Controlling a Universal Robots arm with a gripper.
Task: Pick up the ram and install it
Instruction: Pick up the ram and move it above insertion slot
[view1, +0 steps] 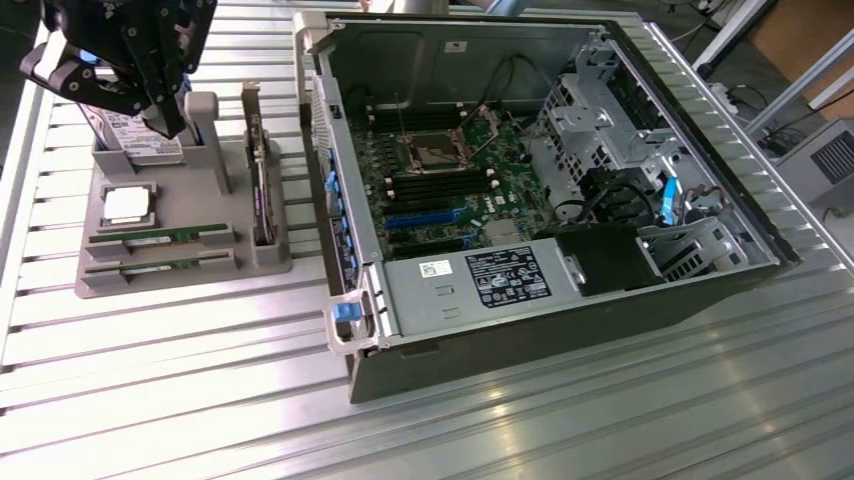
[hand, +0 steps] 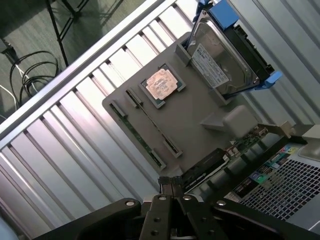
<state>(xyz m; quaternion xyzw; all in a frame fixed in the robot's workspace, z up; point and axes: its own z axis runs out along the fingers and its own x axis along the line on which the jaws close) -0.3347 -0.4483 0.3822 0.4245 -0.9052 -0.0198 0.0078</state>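
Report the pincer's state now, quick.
Pincer: shut, holding nothing; the long, thin green ram stick stands in the grey plastic holder tray.

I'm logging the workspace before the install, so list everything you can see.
ram: two, green, standing on edge in the holder's near slots
processor chip: one, silver, flat on the holder
hard drive: one, silver with blue rails, standing in the holder
expansion card: one, dark, on edge in the holder
holder: one, grey, on the table at the exterior view's left
computer case: one, grey, open, motherboard showing, beside the holder
table: one, silver, slatted
gripper: one, black, shut, holding nothing, above the holder
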